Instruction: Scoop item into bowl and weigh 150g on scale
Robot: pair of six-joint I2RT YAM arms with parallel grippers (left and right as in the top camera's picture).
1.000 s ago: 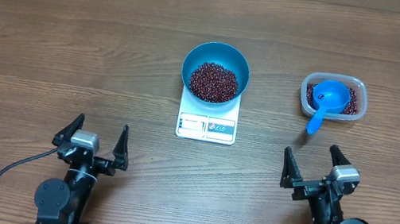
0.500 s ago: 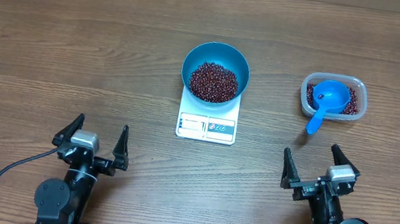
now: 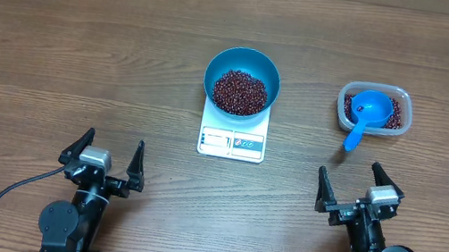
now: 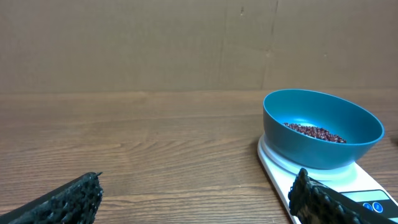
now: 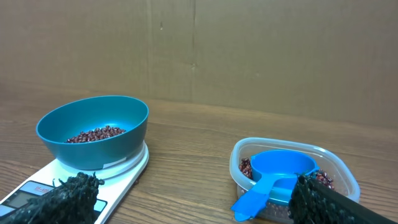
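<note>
1. While both arms sit low at the near edge of the counter, the left hand is released, its two fingers spread wide with nothing between them.
2. The right hand is released in the same way, its fingers wide apart and empty.
3. The bowl stands on the scale near the middle of the counter. It covers the rear of the scale, while the display and button panel stick out in front, toward the arms.
4. The beans lie as a dark red layer in the bottom of the bowl, well below its rim.
5. The figures in the scale's display are too small to read.
6. To the right of the bowl, apart from the scale, stands a clear plastic tub holding more beans.
7. A bright blue scoop rests in the tub, its cup on the beans and its handle reaching over the near rim.
8. Both hands are well apart from the bowl, the scale and the tub. The left hand is nearer the scale and the right hand nearer the tub.
</note>
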